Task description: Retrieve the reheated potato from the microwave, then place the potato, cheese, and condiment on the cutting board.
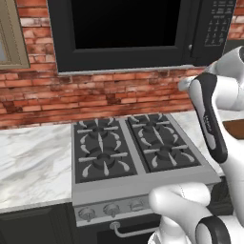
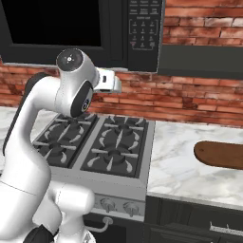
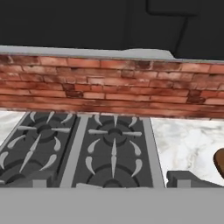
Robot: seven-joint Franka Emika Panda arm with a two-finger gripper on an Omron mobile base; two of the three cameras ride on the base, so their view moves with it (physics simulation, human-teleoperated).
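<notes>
microwave (image 2: 85,28) hangs over the stove (image 2: 99,147), door shut, dark glass, can't see inside; potato not made out. cutting board (image 2: 220,154) lies bare on the marble counter (image 2: 185,166) right of the stove, near the counter's right end, cut off by the frame edge. gripper (image 3: 111,179) is up in front of the brick wall (image 2: 190,99) over the burners, fingers (image 3: 186,178) spread wide apart, holding nothing. its tips are half cut off at the hand view's bottom.
</notes>
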